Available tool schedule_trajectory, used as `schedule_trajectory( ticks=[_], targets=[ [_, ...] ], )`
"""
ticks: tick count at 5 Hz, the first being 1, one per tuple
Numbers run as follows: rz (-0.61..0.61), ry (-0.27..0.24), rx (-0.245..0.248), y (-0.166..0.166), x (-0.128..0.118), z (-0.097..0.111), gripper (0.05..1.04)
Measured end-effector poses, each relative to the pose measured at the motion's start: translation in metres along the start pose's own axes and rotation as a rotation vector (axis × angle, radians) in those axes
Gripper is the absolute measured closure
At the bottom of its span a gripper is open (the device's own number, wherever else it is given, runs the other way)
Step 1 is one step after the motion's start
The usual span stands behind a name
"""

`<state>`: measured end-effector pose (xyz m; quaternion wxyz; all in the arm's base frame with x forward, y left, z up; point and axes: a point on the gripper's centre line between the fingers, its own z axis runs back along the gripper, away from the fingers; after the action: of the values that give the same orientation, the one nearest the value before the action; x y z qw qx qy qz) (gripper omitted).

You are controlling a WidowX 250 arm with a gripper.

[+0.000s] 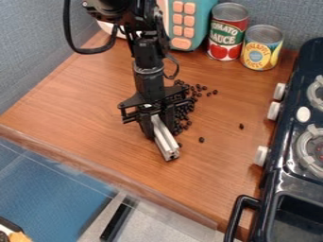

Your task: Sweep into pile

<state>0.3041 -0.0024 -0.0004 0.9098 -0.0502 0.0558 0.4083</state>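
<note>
My gripper (157,127) hangs down over the middle of the wooden counter, shut on a silver metal bar (165,140) that slants toward the lower right, its near end low over the wood. Small dark beans (184,111) lie in a loose cluster just right of and behind the gripper, partly hidden by it. A few stray beans lie apart: one (241,126) toward the stove, one (201,140) right of the bar, and one (215,91) behind the cluster.
Two cans, a red one (227,33) and a yellow one (261,48), stand at the back beside a teal toy appliance (192,19). A dark toy stove (284,156) with white knobs lines the right side. The counter's front edge (107,172) runs diagonally below.
</note>
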Motion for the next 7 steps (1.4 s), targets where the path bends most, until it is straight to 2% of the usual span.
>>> schedule_trajectory(
  ticks=[1, 2, 3, 4, 5, 6, 7],
  targets=[
    [0.012, -0.005, -0.004, 0.003, 0.005, 0.002, 0.699],
    [-0.016, -0.002, 0.007, 0.024, 0.005, 0.013, 0.699],
    [-0.019, -0.073, 0.011, 0.044, 0.022, 0.042, 0.699],
    [-0.016, -0.166, 0.030, 0.061, 0.042, 0.063, 0.699],
    [-0.020, -0.250, 0.048, 0.076, 0.079, 0.075, 0.699],
    [-0.074, -0.295, 0.236, 0.094, 0.114, 0.051, 0.699],
    [-0.128, -0.268, 0.365, 0.103, 0.132, 0.045, 0.699]
  ],
)
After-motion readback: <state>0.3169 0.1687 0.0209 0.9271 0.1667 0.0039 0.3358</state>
